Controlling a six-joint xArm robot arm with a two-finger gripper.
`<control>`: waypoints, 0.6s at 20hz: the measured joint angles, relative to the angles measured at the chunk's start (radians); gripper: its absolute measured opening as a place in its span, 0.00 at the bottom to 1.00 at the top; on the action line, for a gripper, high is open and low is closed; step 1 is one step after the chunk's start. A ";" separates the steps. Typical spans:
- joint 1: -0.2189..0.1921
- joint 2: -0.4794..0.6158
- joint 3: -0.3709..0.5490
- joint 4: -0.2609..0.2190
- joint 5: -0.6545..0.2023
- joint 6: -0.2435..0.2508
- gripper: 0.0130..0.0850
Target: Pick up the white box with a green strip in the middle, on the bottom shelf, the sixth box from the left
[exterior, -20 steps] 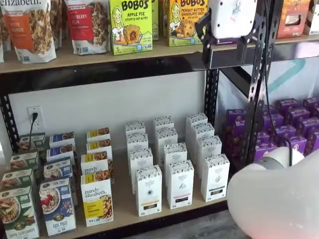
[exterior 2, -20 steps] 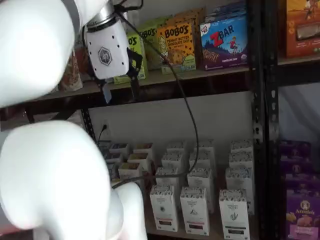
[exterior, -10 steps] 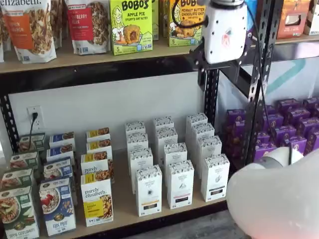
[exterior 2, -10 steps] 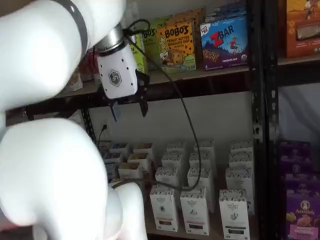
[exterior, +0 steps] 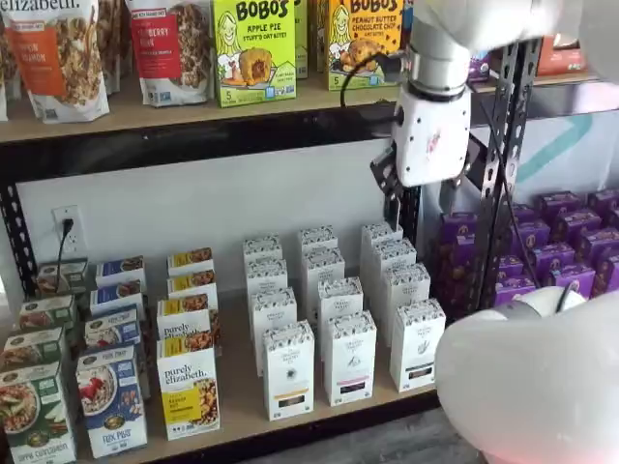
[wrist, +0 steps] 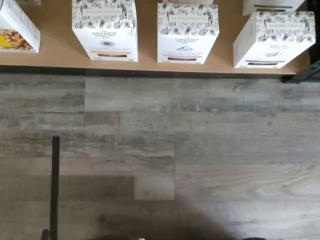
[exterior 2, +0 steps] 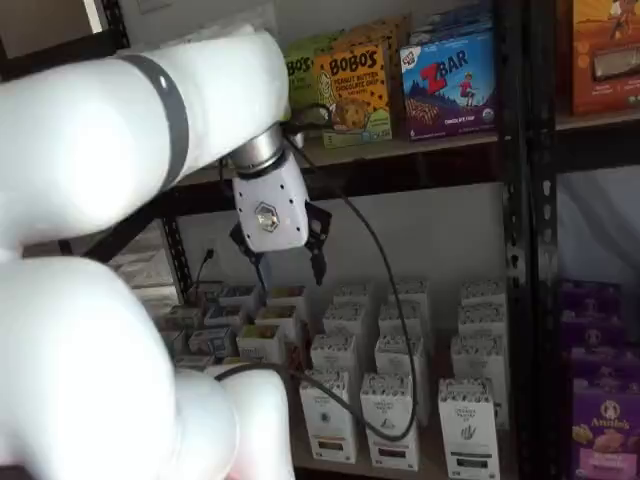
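Observation:
The white box (exterior: 418, 345) with a dark-greenish strip stands at the front right of the white cartons on the bottom shelf (exterior: 242, 391). It also shows in a shelf view (exterior 2: 468, 428) and in the wrist view (wrist: 272, 40), next to the carton with a reddish strip (wrist: 187, 32). My gripper (exterior: 421, 205) hangs in the air over the floor in front of the shelf, well above the white box. In a shelf view (exterior 2: 287, 268) a plain gap shows between its two black fingers, and it holds nothing.
Cereal boxes (exterior: 111, 401) stand at the shelf's left and purple boxes (exterior: 556, 246) in the bay to the right. A black rack upright (exterior: 503, 184) stands close to the gripper. The upper board (exterior: 193, 101) carries snack bags. The arm's white link (exterior: 532, 387) fills the lower right.
The gripper has come down from the upper shelf's level in front of the shelf, still higher than the white cartons. The boxes have not moved.

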 joint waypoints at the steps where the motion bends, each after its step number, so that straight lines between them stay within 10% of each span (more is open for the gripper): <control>1: -0.014 0.000 0.020 0.003 -0.025 -0.014 1.00; 12: -0.185 0.165 0.254 0.038 -0.471 -0.191 1.00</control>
